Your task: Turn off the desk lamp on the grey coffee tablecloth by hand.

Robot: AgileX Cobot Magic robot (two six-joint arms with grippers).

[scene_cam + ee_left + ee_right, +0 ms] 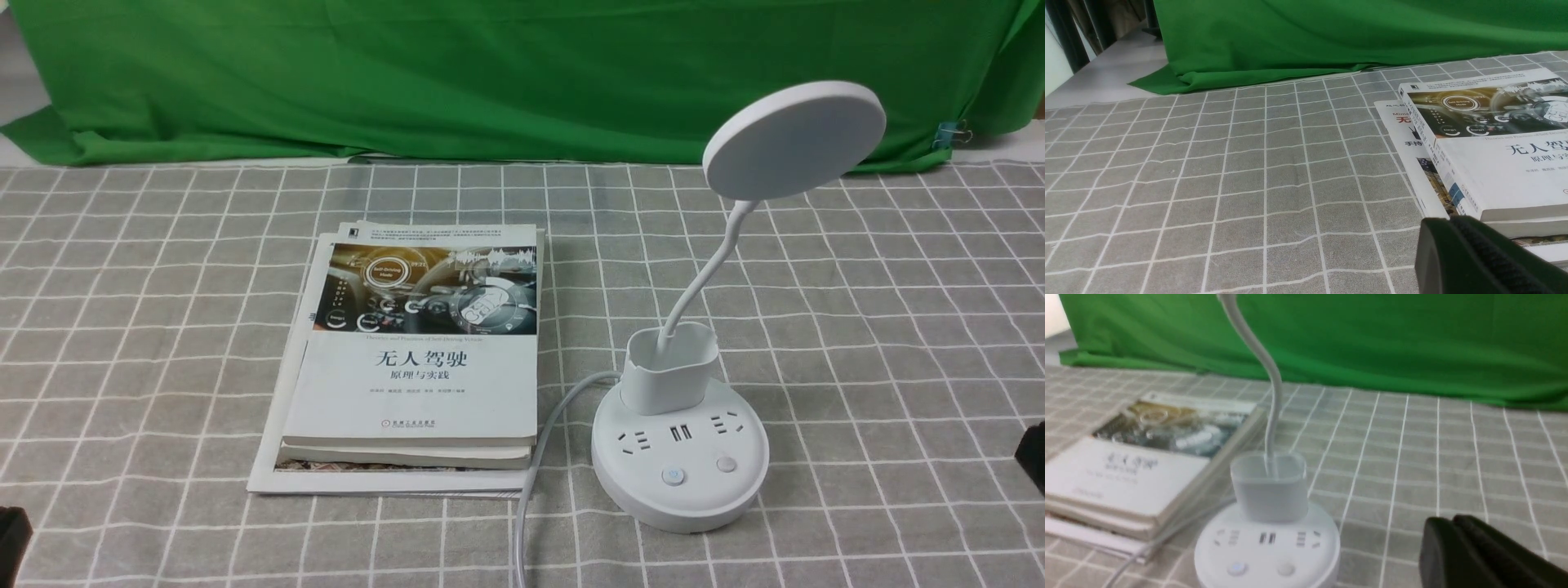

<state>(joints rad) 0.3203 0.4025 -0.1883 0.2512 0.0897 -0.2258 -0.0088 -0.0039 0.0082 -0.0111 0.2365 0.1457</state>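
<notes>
Nearest, both dark claws sit low at the edges: left claw and right claw, fingers pressed together, grasping nothing. The white disc-headed desk lamp stands on the grey gridded tablecloth, beside stacked white books. Green backdrop cloth behind.

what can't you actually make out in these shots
- Lamp cord's far end: leaves the front view's bottom edge.
- Lamp head: cut off in the right wrist view, which is blurred.
- Lower book: mostly covered by the top book.
- Right gripper: cropped, so open or shut is unclear.
</notes>
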